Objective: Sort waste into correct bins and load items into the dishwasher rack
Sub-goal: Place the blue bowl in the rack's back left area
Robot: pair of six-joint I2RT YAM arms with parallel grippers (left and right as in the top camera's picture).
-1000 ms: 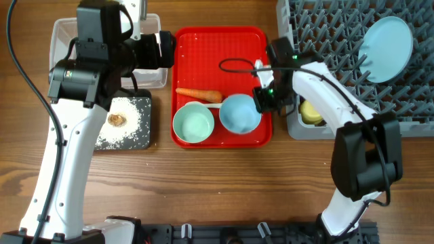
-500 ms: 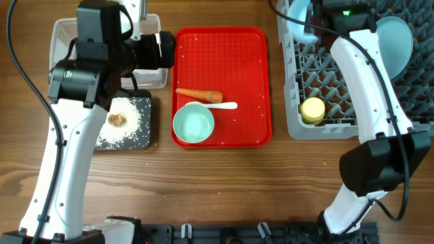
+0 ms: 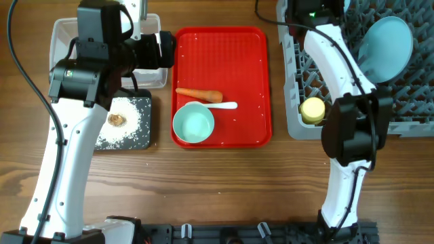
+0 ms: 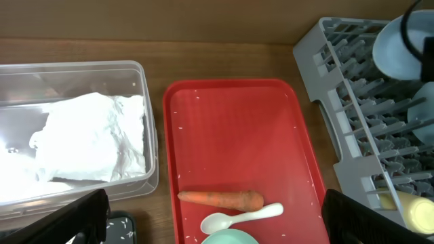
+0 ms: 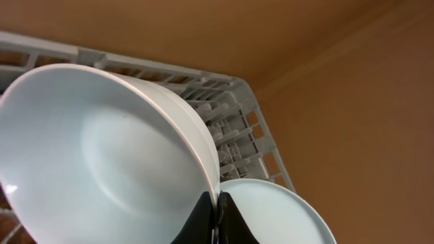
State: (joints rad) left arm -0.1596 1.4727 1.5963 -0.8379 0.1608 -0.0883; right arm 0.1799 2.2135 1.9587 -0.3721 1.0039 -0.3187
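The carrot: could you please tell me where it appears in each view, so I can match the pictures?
Overhead: the carrot lies across the middle of the red tray, just above the white spoon.
Left wrist: the carrot is bottom centre, on the same tray, above the spoon.
Right wrist: not in view; the light-blue bowl fills it.
Shared landmark: the dishwasher rack, visible in all three views.

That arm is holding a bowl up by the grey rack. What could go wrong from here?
1. The right gripper pinches only the thin rim of the light-blue bowl, so the bowl could slip or swing loose.
2. The bowl hangs very close to the light-blue plate standing in the dishwasher rack; setting it down might knock the two together.
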